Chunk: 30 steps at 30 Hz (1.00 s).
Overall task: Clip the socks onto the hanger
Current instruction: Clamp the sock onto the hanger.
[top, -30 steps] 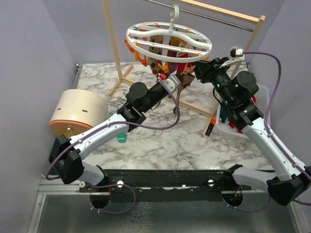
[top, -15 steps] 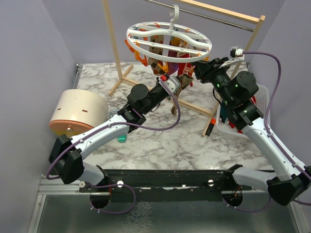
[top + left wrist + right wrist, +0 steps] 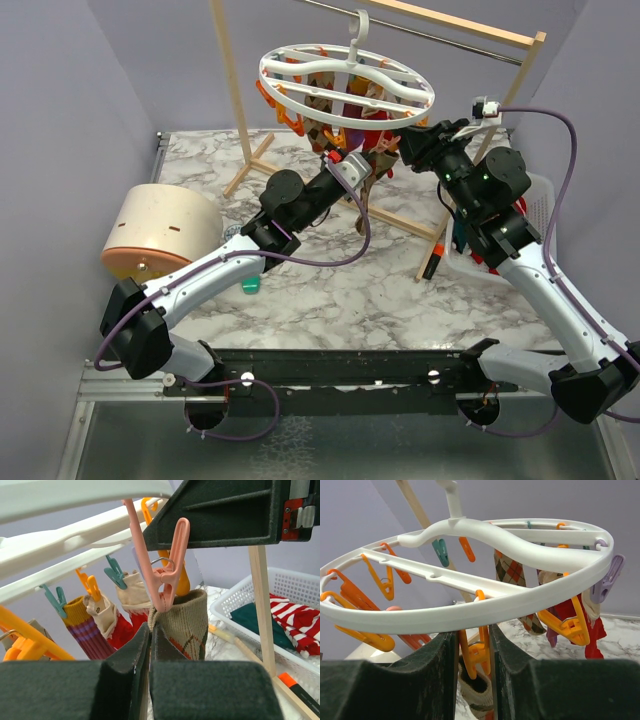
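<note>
Clipping is partly complete: several knit socks, including a red sock (image 3: 122,630), hang from the hanger (image 3: 300,95), a rigid white plastic ring with spokes. Left gripper (image 3: 150,632) jaws clamp the ribbed cuff of the brown argyle sock (image 3: 187,625); right gripper (image 3: 472,630) jaws pinch an orange clip (image 3: 479,655) above it. A dark teal sock (image 3: 252,620) and a red-white striped sock (image 3: 300,622) lie unclipped in the white lattice basket (image 3: 300,585).

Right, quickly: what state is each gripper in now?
Left gripper: shut on the brown sock.
Right gripper: around an orange clip; grip cannot be told.
</note>
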Tool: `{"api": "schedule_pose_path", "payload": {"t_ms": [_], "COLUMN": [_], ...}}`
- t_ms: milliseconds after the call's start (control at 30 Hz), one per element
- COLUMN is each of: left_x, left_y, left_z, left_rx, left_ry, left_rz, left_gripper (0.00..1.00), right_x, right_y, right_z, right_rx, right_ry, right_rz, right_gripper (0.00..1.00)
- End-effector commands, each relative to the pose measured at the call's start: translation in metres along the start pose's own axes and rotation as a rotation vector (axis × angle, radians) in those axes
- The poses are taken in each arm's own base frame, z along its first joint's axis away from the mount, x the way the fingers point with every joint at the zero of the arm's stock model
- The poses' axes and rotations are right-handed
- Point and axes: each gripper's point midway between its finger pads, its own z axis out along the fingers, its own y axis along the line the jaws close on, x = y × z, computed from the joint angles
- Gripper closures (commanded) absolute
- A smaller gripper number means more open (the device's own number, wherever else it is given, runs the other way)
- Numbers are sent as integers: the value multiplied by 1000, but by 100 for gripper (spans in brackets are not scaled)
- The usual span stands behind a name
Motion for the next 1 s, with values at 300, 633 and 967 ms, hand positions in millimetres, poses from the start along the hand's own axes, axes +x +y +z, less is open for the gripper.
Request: {"api": "schedule_pose_path", "payload": {"t_ms": [300,633,967], "left_x": [-36,-40,-44], "left_y": [13,15,13], "left_z": [0,-1,-5], "left_rx": [-37,-41,-41], "left_ry": [-77,-86,-113], "left_rz": [0,-1,-31], "left_gripper": [100,100,100], "right_x": [11,14,12], "right_y": [-2,-3,-2], "right_z": [-2,-1,-2], "right_rx": [2,0,-3], "right_ry": [23,29,11], "right_rz": [-3,-1,15], "right_gripper": [100,100,100]}}
